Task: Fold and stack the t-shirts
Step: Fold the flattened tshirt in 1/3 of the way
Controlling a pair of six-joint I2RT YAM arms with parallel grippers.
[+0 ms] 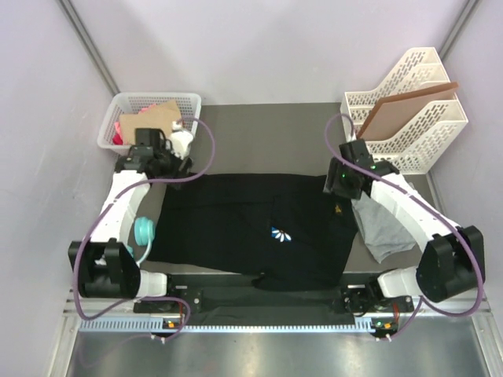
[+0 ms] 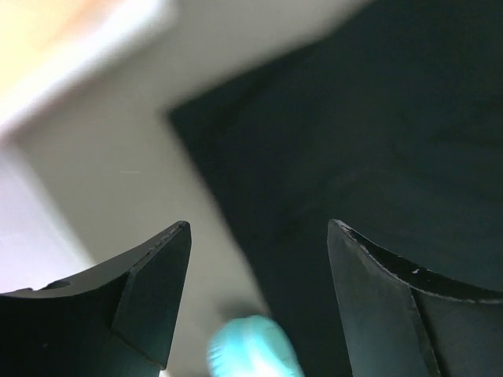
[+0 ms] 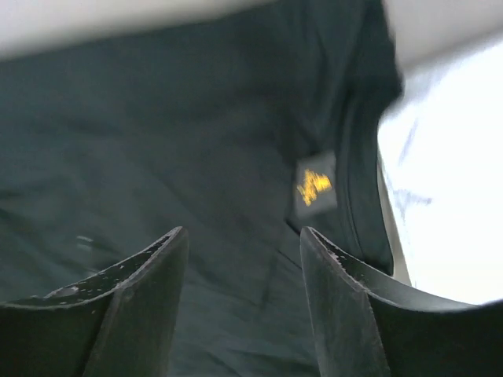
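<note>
The large black t-shirt [image 1: 251, 228] lies spread flat across the middle of the table, its blue-and-white print [image 1: 280, 233] facing up. The light grey t-shirt [image 1: 383, 228] lies crumpled at its right edge, partly under the right arm. My left gripper [image 1: 178, 166] is open and empty above the shirt's far left corner; the left wrist view shows that corner [image 2: 354, 157] between the fingers. My right gripper [image 1: 339, 182] is open and empty above the far right corner, over the collar with its yellow label [image 3: 314, 186]. The grey shirt shows bright at the right [image 3: 448, 196].
A white basket [image 1: 149, 118] with cardboard and red things stands at the back left. A white file rack [image 1: 409, 110] holding a brown board [image 1: 405, 106] stands at the back right. A teal round object [image 1: 144, 231] lies left of the black shirt.
</note>
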